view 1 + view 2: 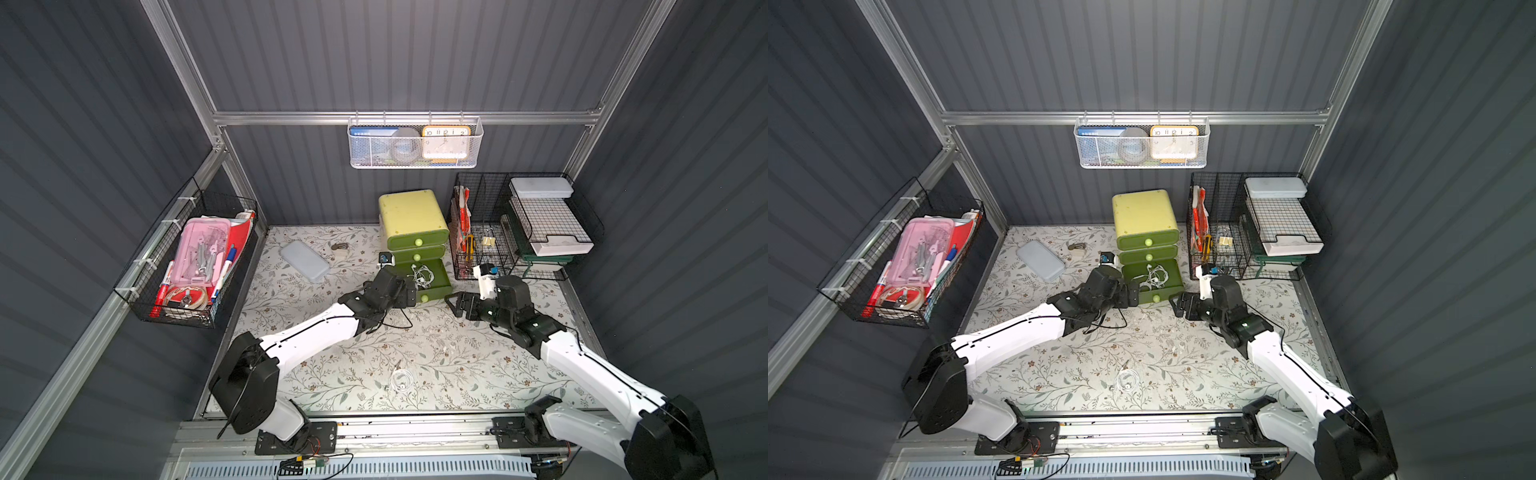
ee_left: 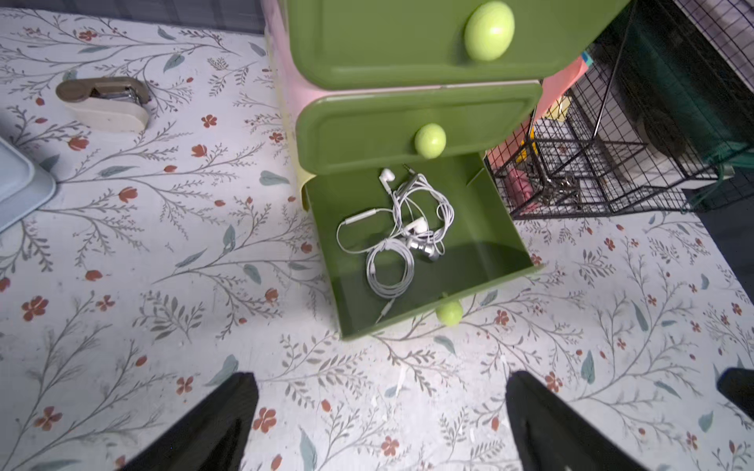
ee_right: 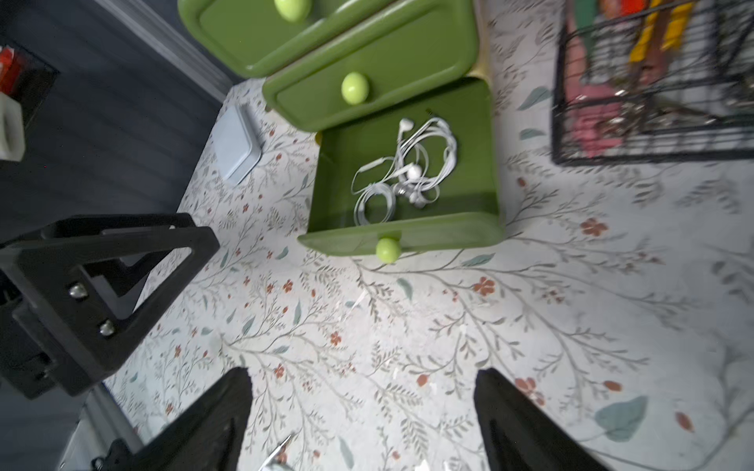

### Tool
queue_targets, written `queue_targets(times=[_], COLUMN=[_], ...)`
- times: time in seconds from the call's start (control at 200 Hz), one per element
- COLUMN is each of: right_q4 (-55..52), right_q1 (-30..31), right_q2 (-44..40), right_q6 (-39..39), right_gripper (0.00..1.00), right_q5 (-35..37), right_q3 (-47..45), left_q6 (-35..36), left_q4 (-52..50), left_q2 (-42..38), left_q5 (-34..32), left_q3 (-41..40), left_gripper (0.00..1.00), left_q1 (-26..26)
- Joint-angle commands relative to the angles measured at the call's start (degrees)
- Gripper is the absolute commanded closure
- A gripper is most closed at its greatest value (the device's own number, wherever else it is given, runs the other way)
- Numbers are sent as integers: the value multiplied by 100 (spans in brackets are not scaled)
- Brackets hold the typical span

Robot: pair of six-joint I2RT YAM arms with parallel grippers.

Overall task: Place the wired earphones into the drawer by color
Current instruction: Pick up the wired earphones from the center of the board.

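Observation:
A green drawer unit [image 1: 413, 220] stands at the back of the table, its bottom drawer [image 1: 432, 286] pulled out. A tangle of white wired earphones [image 2: 402, 232] lies inside that drawer, also seen in the right wrist view [image 3: 402, 171]. Another white earphone coil [image 1: 401, 380] lies on the table near the front edge in both top views [image 1: 1127, 380]. My left gripper [image 1: 409, 293] hangs open and empty just left of the drawer's front; its fingers [image 2: 228, 412] frame bare tablecloth. My right gripper [image 1: 454, 303] is open and empty, right of the drawer front.
A grey lid [image 1: 305, 262] and a stapler [image 1: 338, 247] lie at the back left. A black wire rack [image 1: 519, 232] stands right of the drawers. A black basket [image 1: 195, 266] hangs on the left wall and a white basket [image 1: 415, 143] hangs on the back wall.

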Motion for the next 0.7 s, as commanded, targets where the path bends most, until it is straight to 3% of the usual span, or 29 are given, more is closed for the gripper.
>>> queue_targets(times=[0.0,0.125,0.265,0.695], right_q4=[-976,-1515,-1880,-2791], right_q1=[629,1660,2416,3901], right_q2=[212,537,912,1870], right_q6=[-169,-197,56,434], right_gripper=[11,12,13,24], right_q5=[-306,241,654,1716], right_q3=[294,556,764,1413], left_q6=[-72,-105,-209,-560], left_q4=[294,422,597,1038], left_q2=[-482,-1006,-1536,-2931], left_q5=[93,6,-198,-549], left_q3=[-408,-936,-1504,-2482], left_gripper=[1,1,1,1], left_q1=[48,92,137,147])
